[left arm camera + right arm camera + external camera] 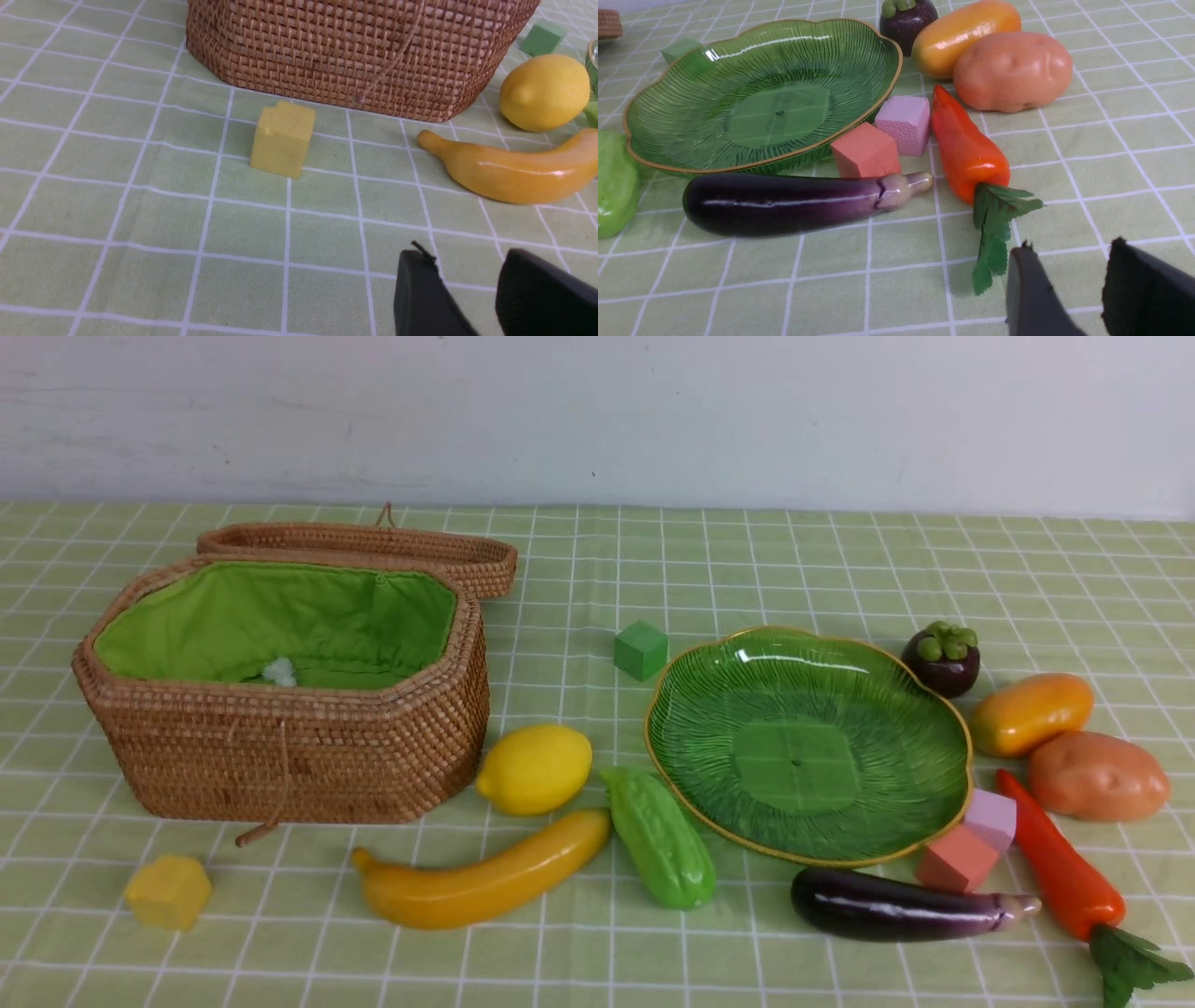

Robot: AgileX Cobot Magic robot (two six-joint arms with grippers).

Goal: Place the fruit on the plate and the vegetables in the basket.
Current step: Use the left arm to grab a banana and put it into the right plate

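Observation:
The wicker basket (pixel 280 756) stands open at the left, showing its green lining. The green plate (pixel 803 747) lies bare at the right. Between them rest a lemon (pixel 534 768), a banana (pixel 485 882) and a bumpy green gourd (pixel 661 835). In front of the plate lies an eggplant (pixel 896 905). To its right are a red-orange carrot (pixel 1060 863), a potato (pixel 1097 775), a mango (pixel 1032 712) and a dark purple round fruit (pixel 943 658). My left gripper (pixel 462 254) hovers open near the banana (pixel 509 172). My right gripper (pixel 1069 245) hovers open beside the carrot's leaves (pixel 994 224). Both hold nothing.
Foam blocks lie about: a yellow one (pixel 169 892) in front of the basket, a green one (pixel 640 650) behind the plate, and pink (pixel 991 819) and salmon (pixel 954 861) ones against the plate's front right rim. The basket lid (pixel 373 546) lies behind the basket.

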